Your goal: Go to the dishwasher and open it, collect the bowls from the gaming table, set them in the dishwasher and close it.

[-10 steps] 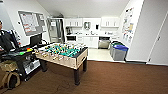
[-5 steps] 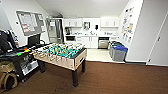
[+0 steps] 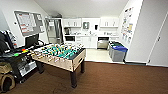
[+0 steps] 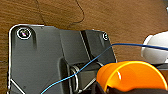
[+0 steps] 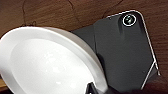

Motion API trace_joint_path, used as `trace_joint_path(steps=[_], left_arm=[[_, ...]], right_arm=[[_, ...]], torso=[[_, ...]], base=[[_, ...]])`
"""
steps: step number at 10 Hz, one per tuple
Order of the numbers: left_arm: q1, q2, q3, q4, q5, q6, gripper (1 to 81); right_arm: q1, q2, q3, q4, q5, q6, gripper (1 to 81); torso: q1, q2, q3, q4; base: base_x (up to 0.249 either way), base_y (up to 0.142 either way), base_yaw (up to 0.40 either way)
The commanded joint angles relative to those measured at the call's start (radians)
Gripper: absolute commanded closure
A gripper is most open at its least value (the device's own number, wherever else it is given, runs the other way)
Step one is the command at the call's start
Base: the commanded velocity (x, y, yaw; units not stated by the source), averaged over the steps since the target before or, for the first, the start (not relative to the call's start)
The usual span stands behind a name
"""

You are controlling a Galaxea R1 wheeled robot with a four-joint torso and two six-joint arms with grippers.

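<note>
Bowls point(image 5: 50, 67) large at both wrists.

White bowl point(image 5: 50, 65) seen large, tilted, glossy inside facing the camera, rim running from about 9 o'clock over the top down to 5 o'clock. Dark robot plate point(image 5: 122, 55) at 3 o'clock behind the rim, round fitting point(image 5: 129, 20) at 1 o'clock. Brown floor point(image 5: 62, 12) at 12 o'clock with thin dark cable loops point(image 5: 27, 23).
</note>
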Motion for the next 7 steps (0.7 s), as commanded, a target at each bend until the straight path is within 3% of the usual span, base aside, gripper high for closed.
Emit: trace_joint_path(steps=[1,3,7], left_arm=[[-0.040,-0.018,0.013,0.017,0.016,0.008,81.1],[-0.040,-0.019,0.012,0.017,0.016,0.008,81.1],[-0.040,-0.018,0.013,0.017,0.016,0.008,81.1]], right_arm=[[0.039,-0.010,0.025,-0.023,-0.045,-0.003,81.1],[0.039,-0.010,0.026,-0.023,-0.045,-0.003,81.1],[0.038,-0.007,0.022,-0.023,-0.045,-0.003,81.1]], torso=[[0.000,0.000,0.000,0.000],[0.000,0.000,0.000,0.000],[0.000,0.000,0.000,0.000]], base=[[0.079,0.000,0.000],[0.083,0.000,0.000],[0.084,-0.069,0.000]])
